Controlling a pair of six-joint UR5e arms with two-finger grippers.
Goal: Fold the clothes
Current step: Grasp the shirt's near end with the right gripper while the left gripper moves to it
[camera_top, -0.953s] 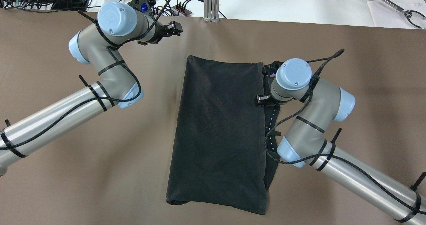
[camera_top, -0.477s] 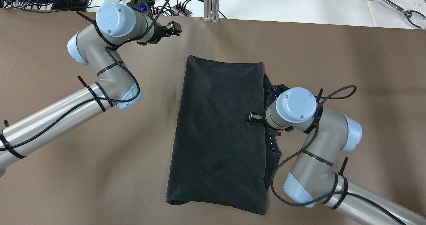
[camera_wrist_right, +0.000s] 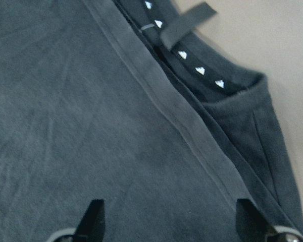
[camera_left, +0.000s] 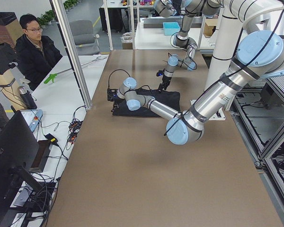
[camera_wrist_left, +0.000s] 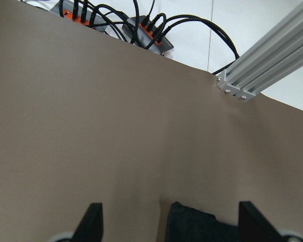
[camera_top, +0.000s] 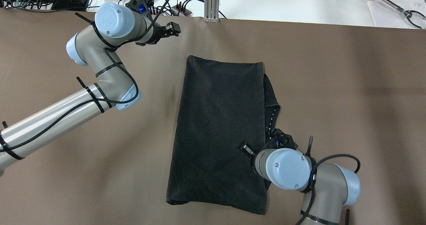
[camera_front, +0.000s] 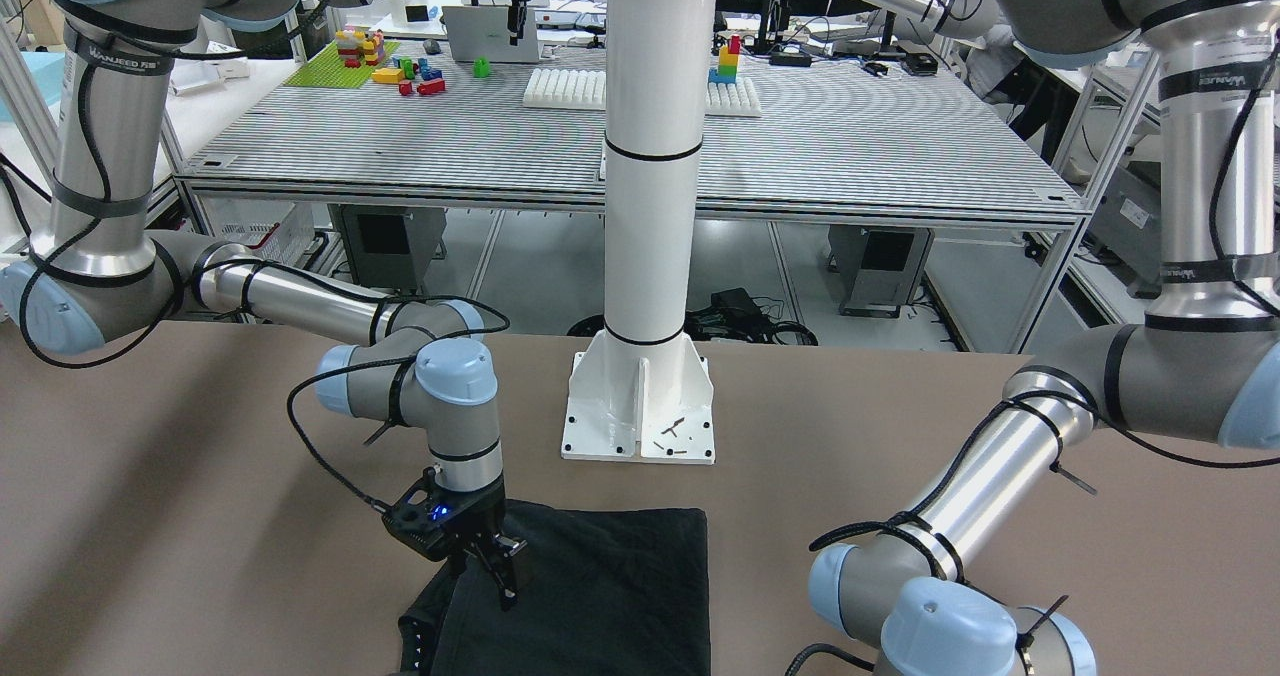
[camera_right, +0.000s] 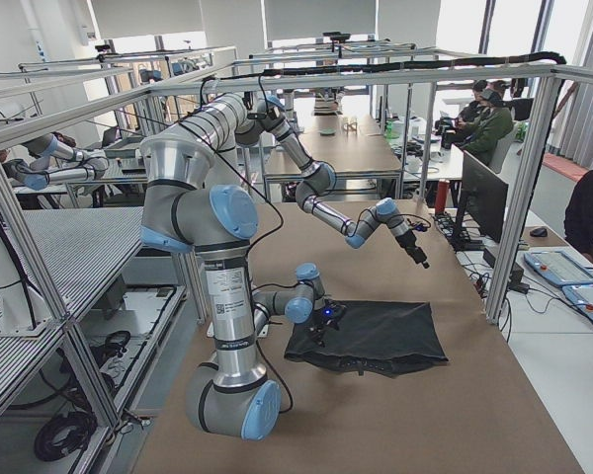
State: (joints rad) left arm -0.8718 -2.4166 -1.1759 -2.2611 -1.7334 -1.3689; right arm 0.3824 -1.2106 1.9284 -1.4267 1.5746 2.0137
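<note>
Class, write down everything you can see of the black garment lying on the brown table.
The black garment is thin, soft fabric, folded into a long rectangle and lying flat on the brown table with faint creases. A stitched hem runs along its edge on the robot's right; beneath it a neckline with small white triangles peeks out. The right gripper, open, is poised over that edge; contact cannot be judged.

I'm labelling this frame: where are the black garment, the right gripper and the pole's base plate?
black garment (camera_top: 219,125), overhead view, middle of top layer.
right gripper (camera_top: 244,149), overhead view, between its jaws.
base plate (camera_front: 640,446), front-facing view, flat front edge.
</note>
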